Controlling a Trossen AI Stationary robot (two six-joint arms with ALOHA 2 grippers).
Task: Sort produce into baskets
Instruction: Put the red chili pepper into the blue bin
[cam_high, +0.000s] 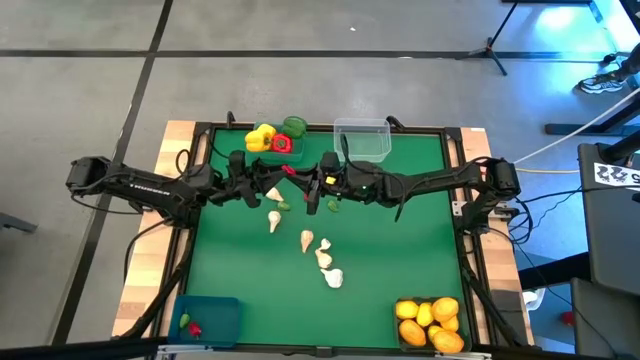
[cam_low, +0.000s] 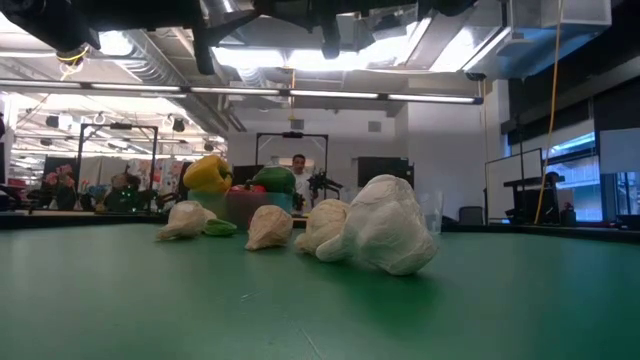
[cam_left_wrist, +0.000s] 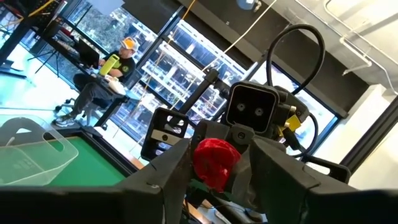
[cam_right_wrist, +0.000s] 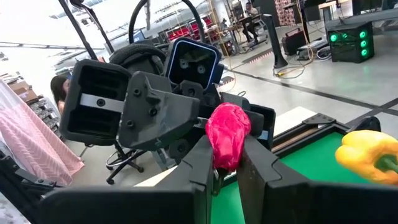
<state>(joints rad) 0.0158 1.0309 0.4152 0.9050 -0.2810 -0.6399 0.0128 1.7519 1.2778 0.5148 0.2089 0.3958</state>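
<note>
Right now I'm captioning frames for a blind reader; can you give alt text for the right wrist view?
A small red piece is pinched between the right gripper fingers, with the left gripper facing it and meeting the same piece. A yellow pepper sits on the green table beyond; workshop room behind.

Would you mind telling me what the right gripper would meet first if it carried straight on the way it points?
Probably the left gripper facing it; the right gripper pinches a small red toy piece between them, though depth is unclear.

Bright overhead lights, blurred wrist foregrounds
</note>
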